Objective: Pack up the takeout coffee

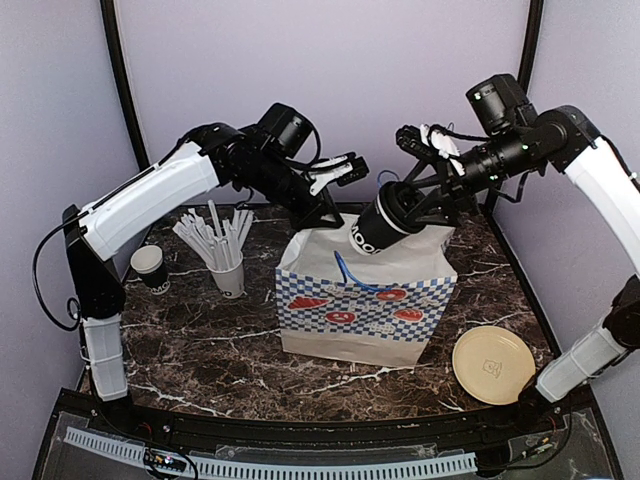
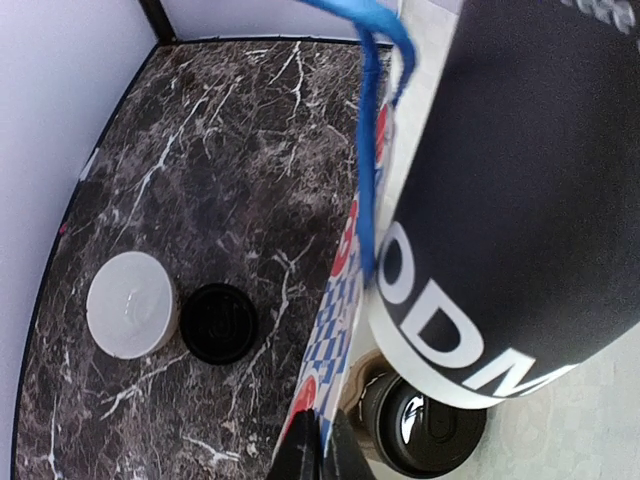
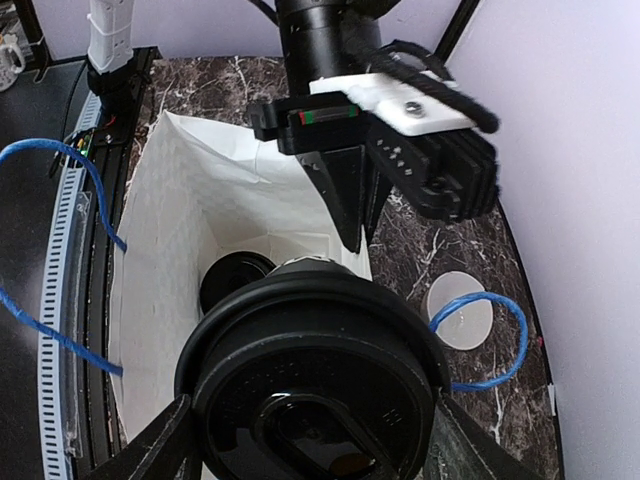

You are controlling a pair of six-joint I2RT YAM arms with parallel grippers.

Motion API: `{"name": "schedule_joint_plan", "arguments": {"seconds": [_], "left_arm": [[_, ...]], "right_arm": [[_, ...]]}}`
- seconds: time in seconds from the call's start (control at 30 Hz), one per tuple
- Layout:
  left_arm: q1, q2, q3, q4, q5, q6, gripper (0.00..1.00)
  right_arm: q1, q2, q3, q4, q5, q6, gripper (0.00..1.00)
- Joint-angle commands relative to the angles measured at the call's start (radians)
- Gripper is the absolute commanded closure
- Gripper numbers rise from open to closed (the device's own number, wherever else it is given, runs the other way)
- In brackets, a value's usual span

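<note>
At centre frame the right gripper [image 1: 408,205] clamps a tilted, lidded cup [image 1: 380,232] over the open bag [image 1: 360,300], whose rear rim the left gripper [image 3: 352,232] pinches with closed fingers; a second cup [image 3: 235,285] lies inside.

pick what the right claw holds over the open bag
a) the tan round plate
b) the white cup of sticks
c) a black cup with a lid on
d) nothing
c, the right claw grips a black lidded cup, tilted above the bag, while the sticks and the plate sit on the table.
</note>
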Motion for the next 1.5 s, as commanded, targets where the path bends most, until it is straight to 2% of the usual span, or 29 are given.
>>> {"name": "schedule_joint_plan", "arguments": {"seconds": [0.0, 0.13, 0.23, 0.4, 0.77, 0.83, 0.9, 0.97, 1.1, 1.3, 1.47], "left_arm": [[-0.022, -0.135, -0.064, -0.043, -0.120, -0.181, 0.95], [-0.050, -0.227, -0.180, 0.029, -0.219, -0.274, 1.00], [-0.078, -0.290, -0.287, 0.097, -0.284, -0.288, 1.00], [-0.101, -0.336, -0.348, 0.171, -0.395, -0.288, 1.00], [-0.111, -0.461, -0.555, 0.373, -0.501, -0.282, 1.00], [-0.111, -0.487, -0.591, 0.409, -0.498, -0.272, 0.96], [-0.111, -0.502, -0.613, 0.421, -0.479, -0.274, 0.81], [-0.116, -0.503, -0.610, 0.407, -0.458, -0.275, 0.60], [-0.158, -0.509, -0.571, 0.374, -0.454, -0.274, 0.39], [-0.170, -0.606, -0.560, 0.448, -0.408, -0.299, 0.27], [-0.170, -0.647, -0.559, 0.517, -0.473, -0.287, 0.26]], "right_arm": [[0.060, 0.011, -0.024, -0.018, 0.035, -0.073, 0.33], [0.129, 0.025, -0.038, -0.062, 0.080, -0.148, 0.33], [0.150, 0.063, -0.001, -0.089, 0.139, -0.184, 0.33], [0.177, 0.125, 0.049, -0.132, 0.231, -0.201, 0.35], [0.315, 0.136, 0.046, -0.198, 0.378, -0.162, 0.35], [0.337, 0.135, 0.034, -0.207, 0.388, -0.150, 0.35], [0.360, 0.129, 0.009, -0.216, 0.393, -0.142, 0.35], [0.382, 0.120, -0.016, -0.228, 0.399, -0.132, 0.35], [0.466, 0.074, -0.065, -0.230, 0.469, -0.111, 0.36], [0.549, -0.007, -0.181, -0.230, 0.506, -0.108, 0.36], [0.635, -0.047, -0.314, -0.229, 0.537, -0.131, 0.37]]}}
